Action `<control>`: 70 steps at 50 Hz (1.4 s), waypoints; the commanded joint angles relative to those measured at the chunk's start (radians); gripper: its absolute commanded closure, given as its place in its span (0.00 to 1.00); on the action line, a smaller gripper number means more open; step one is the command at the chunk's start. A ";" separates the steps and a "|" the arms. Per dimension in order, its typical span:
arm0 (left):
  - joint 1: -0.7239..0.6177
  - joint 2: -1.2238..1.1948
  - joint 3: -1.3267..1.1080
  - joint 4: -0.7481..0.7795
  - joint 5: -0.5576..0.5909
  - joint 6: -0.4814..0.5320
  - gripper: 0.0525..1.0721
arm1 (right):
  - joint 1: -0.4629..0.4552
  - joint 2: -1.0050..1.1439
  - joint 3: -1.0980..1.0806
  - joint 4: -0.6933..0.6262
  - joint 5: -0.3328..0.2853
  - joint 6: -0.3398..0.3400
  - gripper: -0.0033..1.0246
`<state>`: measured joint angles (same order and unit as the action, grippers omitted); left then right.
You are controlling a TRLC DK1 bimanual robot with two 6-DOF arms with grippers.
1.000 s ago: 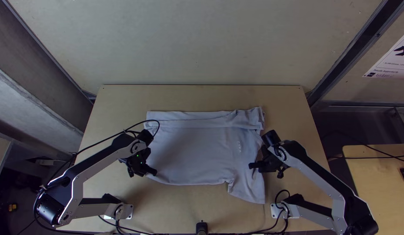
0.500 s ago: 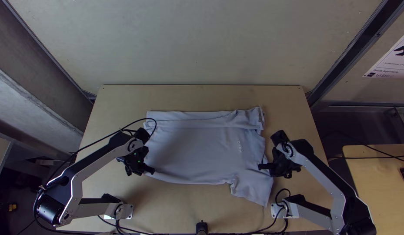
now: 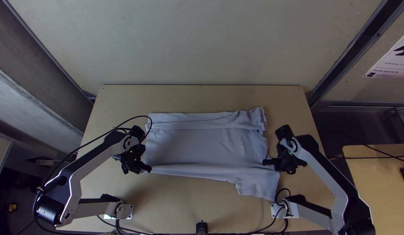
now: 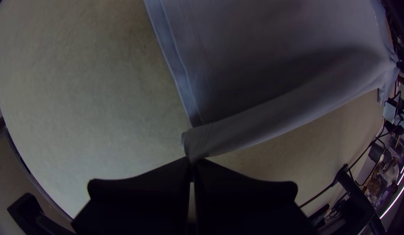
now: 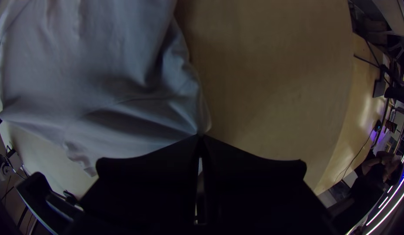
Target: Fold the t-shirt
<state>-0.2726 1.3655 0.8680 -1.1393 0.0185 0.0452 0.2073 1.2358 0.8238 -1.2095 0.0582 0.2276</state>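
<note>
Shirt [image 3: 197,146] lies mid-table, a band along its far edge turned over, and both claws are clamped on it. The left claw [image 4: 192,163] pinches its near corner; the right claw [image 5: 201,138] grips its side edge, just above the sleeve [image 3: 257,182]. What's just changed is the near edge: the right claw has slid outward, the left a little outward and away from the near side, and the cloth between them has drawn up into a raised roll. To me that's the next fold starting — near side going over towards the far band. The sleeve trails loose on the wood, so it could end up crooked. There's bare table [image 3: 202,96] beyond the far edge and more on the near side — room enough to swing it over.
</note>
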 commanded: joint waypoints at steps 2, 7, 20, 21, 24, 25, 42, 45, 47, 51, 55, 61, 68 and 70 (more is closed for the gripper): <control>0.010 -0.022 0.035 -0.028 -0.003 0.012 0.98 | 0.000 0.007 0.058 -0.009 0.026 -0.002 0.97; 0.007 -0.020 0.054 -0.031 -0.003 0.007 0.98 | -0.008 0.019 0.089 0.001 0.028 -0.004 0.97; 0.026 0.006 0.152 -0.030 -0.005 0.005 0.98 | -0.013 0.073 0.152 0.070 0.026 -0.004 0.97; 0.027 0.010 0.160 -0.028 -0.005 0.007 0.98 | -0.013 0.079 0.153 0.079 0.026 -0.002 0.97; 0.038 0.026 0.180 -0.023 -0.005 0.012 0.98 | -0.013 0.100 0.164 0.103 0.026 -0.002 0.97; 0.041 0.029 0.187 -0.019 -0.005 0.013 0.98 | -0.013 0.106 0.169 0.111 0.026 -0.002 0.97; 0.081 0.133 0.345 0.010 -0.005 0.028 0.98 | -0.022 0.220 0.353 0.154 0.028 -0.008 0.97; 0.092 0.156 0.382 0.010 -0.005 0.035 0.98 | -0.032 0.249 0.394 0.154 0.028 -0.014 0.97; 0.095 0.173 0.410 0.010 -0.005 0.035 0.98 | -0.036 0.269 0.422 0.154 0.028 -0.014 0.97; 0.101 0.205 0.463 0.010 -0.005 0.038 0.98 | -0.043 0.309 0.472 0.156 0.028 -0.022 0.97; 0.105 0.239 0.514 0.010 -0.005 0.042 0.98 | -0.054 0.353 0.520 0.160 0.028 -0.030 0.97; 0.118 0.297 0.592 0.006 -0.005 0.044 0.98 | -0.065 0.424 0.587 0.179 0.028 -0.030 0.97; 0.130 0.359 0.669 -0.004 -0.005 0.050 0.98 | -0.072 0.511 0.669 0.188 0.028 -0.031 0.97; 0.136 0.376 0.687 -0.004 -0.005 0.053 0.98 | -0.077 0.536 0.692 0.191 0.026 -0.033 0.97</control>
<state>-0.1528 1.7008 1.5028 -1.1275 0.0170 0.0757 0.1459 1.7103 1.4517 -1.0294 0.0681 0.2077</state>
